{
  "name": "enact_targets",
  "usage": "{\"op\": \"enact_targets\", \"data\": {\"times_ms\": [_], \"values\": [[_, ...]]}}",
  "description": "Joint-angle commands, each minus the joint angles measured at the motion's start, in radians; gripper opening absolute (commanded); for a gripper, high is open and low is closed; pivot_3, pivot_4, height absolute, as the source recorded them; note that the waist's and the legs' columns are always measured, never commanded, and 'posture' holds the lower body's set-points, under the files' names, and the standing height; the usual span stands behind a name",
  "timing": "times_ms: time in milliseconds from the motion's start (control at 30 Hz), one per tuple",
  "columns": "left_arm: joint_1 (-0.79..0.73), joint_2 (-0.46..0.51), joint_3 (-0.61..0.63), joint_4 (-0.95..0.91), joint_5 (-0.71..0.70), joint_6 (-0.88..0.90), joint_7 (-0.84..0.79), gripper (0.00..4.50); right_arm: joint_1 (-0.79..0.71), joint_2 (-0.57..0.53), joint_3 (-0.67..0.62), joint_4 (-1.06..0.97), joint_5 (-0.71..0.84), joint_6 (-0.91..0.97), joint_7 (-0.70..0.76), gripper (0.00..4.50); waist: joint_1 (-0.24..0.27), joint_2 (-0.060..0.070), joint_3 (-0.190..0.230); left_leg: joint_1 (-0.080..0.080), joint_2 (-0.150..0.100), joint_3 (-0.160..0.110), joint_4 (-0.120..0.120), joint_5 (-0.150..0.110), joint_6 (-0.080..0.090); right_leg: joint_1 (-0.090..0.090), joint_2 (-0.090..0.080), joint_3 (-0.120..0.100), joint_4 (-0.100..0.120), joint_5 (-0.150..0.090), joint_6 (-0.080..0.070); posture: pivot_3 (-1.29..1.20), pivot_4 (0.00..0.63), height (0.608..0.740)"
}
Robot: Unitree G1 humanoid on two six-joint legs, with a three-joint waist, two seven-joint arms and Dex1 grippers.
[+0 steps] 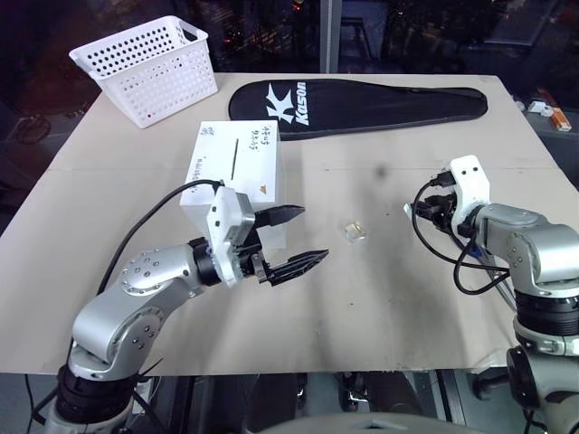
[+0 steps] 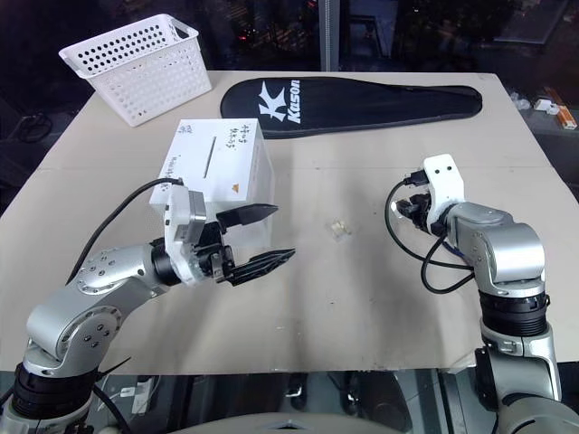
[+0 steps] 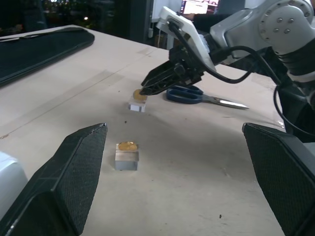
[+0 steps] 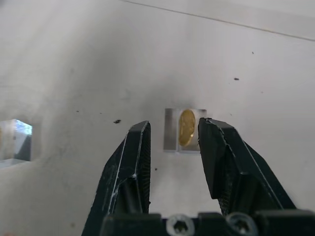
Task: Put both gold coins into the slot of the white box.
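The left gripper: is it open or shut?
Open: the left gripper holds nothing, its two black fingers spread wide apart.

The left arm is bent across the front, its wrist turned so the left gripper [image 1: 294, 237] points level toward the right, the two black fingers spread wide with nothing between them. The right arm reaches forward with the elbow bent and the wrist pitched down, cables looping beside it. The right gripper [image 4: 174, 129] points down at the table, its fingers [image 4: 135, 147] part-way apart, their tips just above the surface and holding nothing.
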Motion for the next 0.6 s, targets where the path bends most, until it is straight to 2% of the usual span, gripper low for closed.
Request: {"op": "enact_targets", "data": {"times_ms": [33,367,600], "values": [[-0.018,0.012,0.036,-0.054,-0.050,0.031,0.031,4.50,-0.029,-0.003,-0.008,0.000,0.008,-0.030,-0.008,1.66,0.000,0.000,0.000,0.000,0.000,0.000,0.000,0.000,0.000,0.000,0.000,0.000,0.000,0.000,0.000,0.00,0.150,0.738],[-0.060,0.104,0.101,-0.041,-0.160,0.117,0.003,4.50,-0.043,-0.003,0.004,0.028,0.017,-0.041,-0.014,1.66,-0.001,0.000,0.000,0.000,0.000,0.000,0.000,0.000,0.000,0.000,0.000,0.000,0.000,0.000,0.000,0.00,0.150,0.738],[-0.194,0.175,0.146,0.045,-0.244,0.172,-0.034,4.50,-0.051,-0.006,0.007,0.033,0.021,-0.042,-0.013,1.66,0.000,0.000,0.000,0.000,0.000,0.000,0.000,0.000,0.000,0.000,0.000,0.000,0.000,0.000,0.000,0.00,0.150,0.738]]}}
